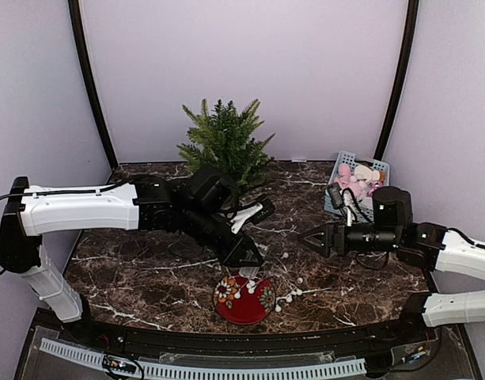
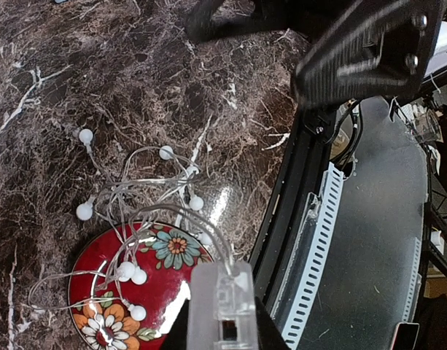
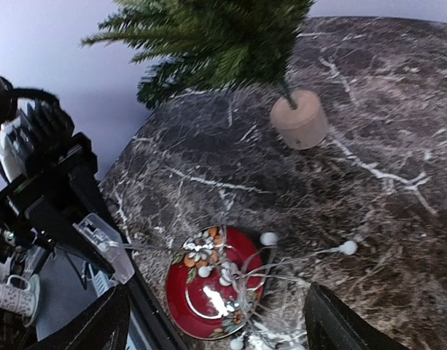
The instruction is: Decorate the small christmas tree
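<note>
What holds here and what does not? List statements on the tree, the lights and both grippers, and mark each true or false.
1. The light string lies partly on the red plate. True.
2. The small christmas tree has lights on its branches. False: its branches are bare.
3. The right gripper is open and empty. True.
4. The tree lies on its side. False: it stands upright on its wooden base.
5. The left gripper is shut on the light string above the plate. True.
</note>
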Action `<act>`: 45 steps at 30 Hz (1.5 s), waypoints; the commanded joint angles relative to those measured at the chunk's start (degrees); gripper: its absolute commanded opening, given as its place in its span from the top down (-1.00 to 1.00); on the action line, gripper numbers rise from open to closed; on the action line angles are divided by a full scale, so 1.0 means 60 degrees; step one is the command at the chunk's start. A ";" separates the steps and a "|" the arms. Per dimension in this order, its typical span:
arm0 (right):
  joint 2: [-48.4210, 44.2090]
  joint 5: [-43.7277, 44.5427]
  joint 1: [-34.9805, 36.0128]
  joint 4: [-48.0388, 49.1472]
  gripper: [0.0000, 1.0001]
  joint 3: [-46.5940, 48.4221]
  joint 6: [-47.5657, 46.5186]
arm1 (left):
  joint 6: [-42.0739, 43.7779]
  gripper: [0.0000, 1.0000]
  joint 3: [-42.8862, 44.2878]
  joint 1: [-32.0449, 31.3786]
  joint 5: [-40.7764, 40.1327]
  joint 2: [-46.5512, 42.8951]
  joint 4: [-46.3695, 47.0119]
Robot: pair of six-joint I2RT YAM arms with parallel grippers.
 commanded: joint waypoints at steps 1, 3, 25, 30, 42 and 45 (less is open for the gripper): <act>0.0848 -0.1217 0.0630 0.2276 -0.68 -0.0570 0.0066 | -0.0109 0.95 0.0168 -0.0024 0.0026 -0.0176 -0.0257; 0.1307 -0.0784 0.0842 0.2666 -0.70 -0.0642 -0.0098 | -0.0172 0.95 0.0158 -0.0020 -0.0090 -0.0278 -0.0255; 0.5603 0.1104 0.1184 0.3928 0.53 0.0087 -0.0227 | -0.0227 0.94 -0.0123 0.0000 -0.0478 -0.1022 -0.0223; 0.5056 0.2561 0.1067 0.2732 1.00 0.0591 0.0107 | -0.0381 0.95 -0.0438 0.0266 -0.1469 -0.1436 -0.0592; 0.1675 0.7497 -0.0643 -0.3746 1.00 0.3251 -0.0242 | -0.0276 0.92 -0.1594 0.1554 -0.1081 -0.3145 -0.0632; 0.1821 0.7266 -0.0813 -0.3698 1.00 0.2426 0.0545 | -0.0260 0.92 -0.1750 0.1564 -0.1220 -0.2989 -0.0300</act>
